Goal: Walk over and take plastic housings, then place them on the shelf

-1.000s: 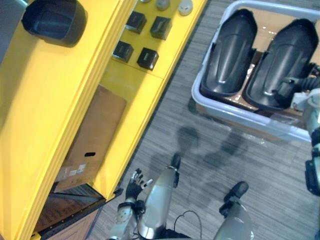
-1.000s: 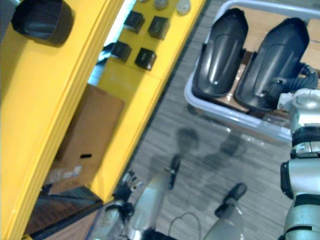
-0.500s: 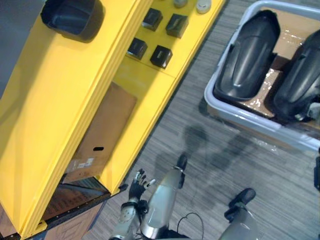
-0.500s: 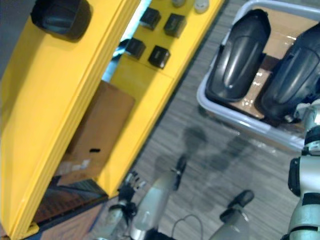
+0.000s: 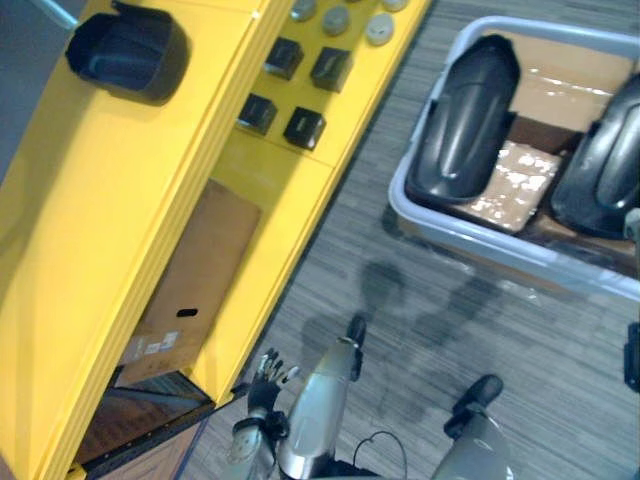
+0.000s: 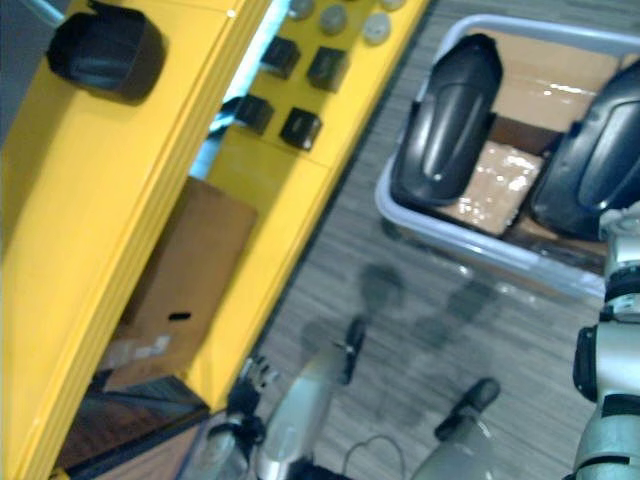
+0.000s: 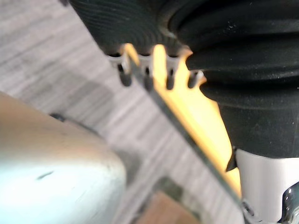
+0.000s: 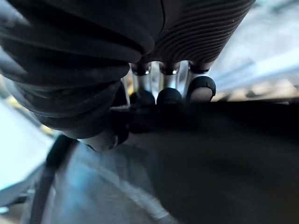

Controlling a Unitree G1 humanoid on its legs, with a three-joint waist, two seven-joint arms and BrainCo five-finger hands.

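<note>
Two black plastic housings lie in a pale bin [image 5: 480, 238] on the floor at the upper right: one on the left [image 5: 465, 120] and one on the right [image 6: 590, 160]. My right arm reaches to the right housing. In the right wrist view my right hand [image 8: 161, 88] has its fingers curled over the edge of that dark housing [image 8: 210, 158]. A third black housing [image 5: 128, 52] rests on top of the yellow shelf [image 5: 100, 220]. My left hand [image 5: 265, 375] hangs low by the shelf's near corner, fingers straight and empty.
Small black boxes [image 5: 300, 128] and round grey caps [image 5: 378, 28] sit on a lower level of the shelf. A cardboard box [image 5: 185, 290] stands inside the shelf. Grey carpet [image 5: 440, 320] lies between shelf and bin.
The camera has shifted. My right hand's fingers have curled shut on the right housing, and the gap between the two housings in the bin has widened. The left hand stays as it was.
</note>
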